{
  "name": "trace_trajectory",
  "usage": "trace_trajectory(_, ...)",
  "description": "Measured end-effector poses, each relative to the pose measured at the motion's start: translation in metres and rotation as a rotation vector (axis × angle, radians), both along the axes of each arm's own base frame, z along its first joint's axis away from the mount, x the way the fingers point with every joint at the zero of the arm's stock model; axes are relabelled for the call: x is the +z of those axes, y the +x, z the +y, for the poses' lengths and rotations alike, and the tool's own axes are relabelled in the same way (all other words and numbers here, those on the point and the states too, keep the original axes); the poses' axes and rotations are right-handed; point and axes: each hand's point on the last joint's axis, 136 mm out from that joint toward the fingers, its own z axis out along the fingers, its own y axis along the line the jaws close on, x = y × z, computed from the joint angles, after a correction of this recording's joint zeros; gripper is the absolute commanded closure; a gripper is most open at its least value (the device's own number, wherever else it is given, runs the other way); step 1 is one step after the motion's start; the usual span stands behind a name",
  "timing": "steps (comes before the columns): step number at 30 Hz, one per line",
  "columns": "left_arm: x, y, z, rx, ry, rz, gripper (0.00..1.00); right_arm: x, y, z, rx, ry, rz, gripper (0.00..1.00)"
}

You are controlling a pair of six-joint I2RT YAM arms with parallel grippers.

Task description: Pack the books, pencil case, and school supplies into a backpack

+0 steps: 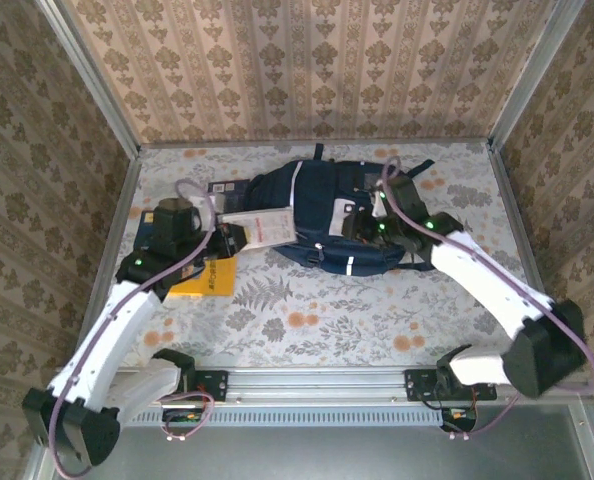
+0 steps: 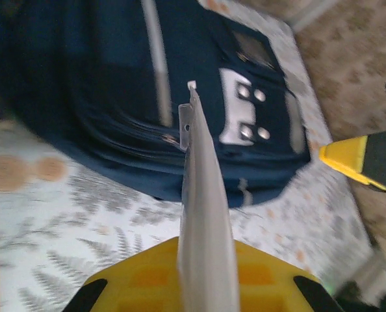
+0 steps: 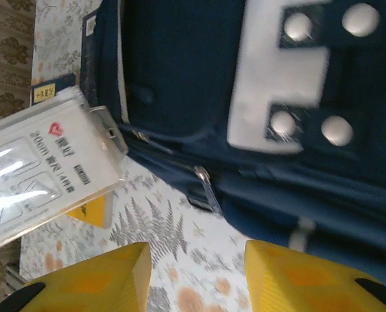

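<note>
left wrist: left gripper (image 2: 206,279) pinching white packet (image 2: 203,188) edge-on near backpack (image 2: 102,97); right gripper (image 3: 196,273) spread, empty, above backpack.

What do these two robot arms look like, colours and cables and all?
The left arm and right arm have white shell segments joined by black joints. A lilac cable loops along each, and small green lights glow near the wrists. The right gripper has blocky yellow fingers on black mounts; the left gripper matches.
</note>
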Motion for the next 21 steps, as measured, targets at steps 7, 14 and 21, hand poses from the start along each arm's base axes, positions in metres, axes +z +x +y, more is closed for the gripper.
trace_trajectory(7, -0.004, 0.003, 0.057, 0.246, 0.191, -0.062, 1.00, -0.015, 0.072, 0.068, 0.060, 0.013, 0.045, 0.58)
trace_trajectory(14, -0.002, 0.002, 0.083, 0.346, 0.289, -0.101, 1.00, -0.027, 0.125, 0.115, 0.084, 0.013, 0.046, 0.59)
trace_trajectory(21, 0.001, 0.001, 0.081, 0.331, 0.329, -0.135, 1.00, -0.050, 0.144, 0.127, 0.084, -0.005, 0.093, 0.60)
